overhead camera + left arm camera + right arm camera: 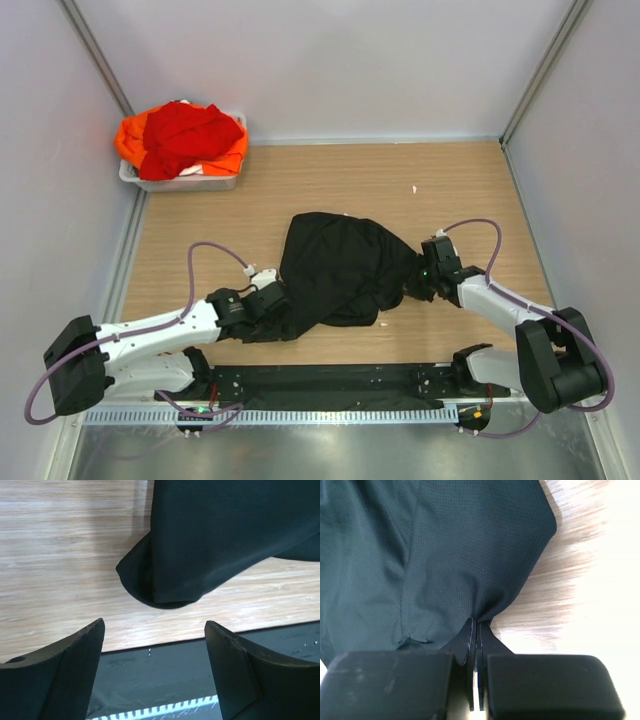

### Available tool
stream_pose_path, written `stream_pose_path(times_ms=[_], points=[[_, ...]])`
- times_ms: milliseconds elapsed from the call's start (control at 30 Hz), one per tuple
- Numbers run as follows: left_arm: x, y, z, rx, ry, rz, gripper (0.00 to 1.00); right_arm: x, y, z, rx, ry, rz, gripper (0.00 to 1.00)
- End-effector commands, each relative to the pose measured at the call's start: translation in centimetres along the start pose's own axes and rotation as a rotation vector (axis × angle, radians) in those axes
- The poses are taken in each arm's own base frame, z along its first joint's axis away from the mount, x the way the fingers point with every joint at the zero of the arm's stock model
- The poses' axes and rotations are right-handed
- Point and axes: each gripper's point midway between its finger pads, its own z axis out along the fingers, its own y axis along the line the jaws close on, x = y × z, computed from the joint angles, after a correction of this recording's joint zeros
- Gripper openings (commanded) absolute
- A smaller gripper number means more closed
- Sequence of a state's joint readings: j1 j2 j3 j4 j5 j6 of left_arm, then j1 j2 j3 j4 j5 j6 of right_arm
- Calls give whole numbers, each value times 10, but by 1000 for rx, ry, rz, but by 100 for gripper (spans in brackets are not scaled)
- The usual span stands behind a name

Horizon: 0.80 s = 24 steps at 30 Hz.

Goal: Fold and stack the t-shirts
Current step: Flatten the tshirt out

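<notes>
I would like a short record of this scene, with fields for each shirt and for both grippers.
black t-shirt: bunched on the wooden table, unfolded
red t-shirt: heaped in the white tub
orange t-shirt: same tub, under the red one
left gripper: open, just short of the black cloth
right gripper: shut on the black t-shirt's edge

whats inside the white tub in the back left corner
A red t-shirt heaped over an orange t-shirt; whatever lies beneath them in the white tub is covered.
</notes>
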State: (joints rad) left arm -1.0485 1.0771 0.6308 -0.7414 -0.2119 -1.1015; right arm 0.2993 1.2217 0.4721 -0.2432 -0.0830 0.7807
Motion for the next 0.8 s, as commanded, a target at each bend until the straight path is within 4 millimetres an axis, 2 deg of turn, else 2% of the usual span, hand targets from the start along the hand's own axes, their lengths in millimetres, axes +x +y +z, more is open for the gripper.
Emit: stream_pose_path(times_ms=[0, 200, 467, 567, 600, 633, 700, 767], points=[[-3, -11, 12, 28, -31, -44, 77, -11, 0, -8, 23, -43, -33, 2], [-11, 0, 22, -29, -92, -61, 65, -23, 6, -28, 27, -81, -59, 2], [-20, -3, 37, -58, -142, -63, 54, -25, 9, -34, 20, -86, -65, 1], [-29, -11, 44, -55, -170, -61, 29, -27, 10, -35, 17, -92, -66, 1], [-29, -12, 47, -69, -171, -51, 7, -26, 9, -35, 21, -89, -68, 2], [-32, -14, 47, -71, -175, -37, 0, -28, 12, -38, 15, -96, -66, 1], [-44, -27, 39, -58, -200, -28, 0, -30, 13, -42, 17, -95, -68, 1], [-59, -36, 20, -55, -224, -7, 0, -44, 18, -53, 20, -150, -72, 1]])
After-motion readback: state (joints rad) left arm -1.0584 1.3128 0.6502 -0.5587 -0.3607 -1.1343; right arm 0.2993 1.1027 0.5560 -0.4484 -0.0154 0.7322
